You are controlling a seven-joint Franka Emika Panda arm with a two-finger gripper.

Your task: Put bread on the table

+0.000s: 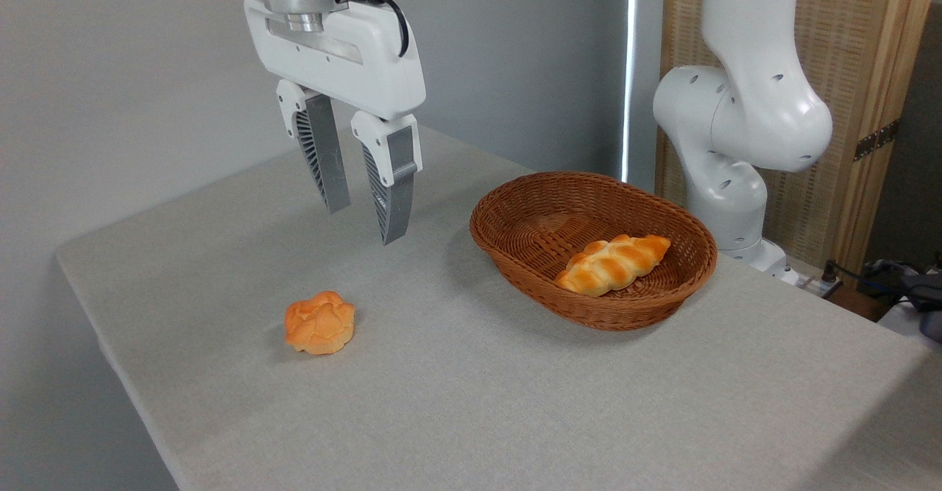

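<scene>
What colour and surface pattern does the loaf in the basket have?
Golden-brown with a braided, ridged top; the braided loaf shows clearly in the fixed camera view.

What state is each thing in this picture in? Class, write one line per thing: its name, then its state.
gripper: open, empty, hanging above the table.
bread: lying inside the basket, not yet moved.
basket: upright on the table, holding only the bread.
bun: resting on the table, left of the basket, untouched.
table: covered in light grey cloth, bearing the bun and basket.
</scene>
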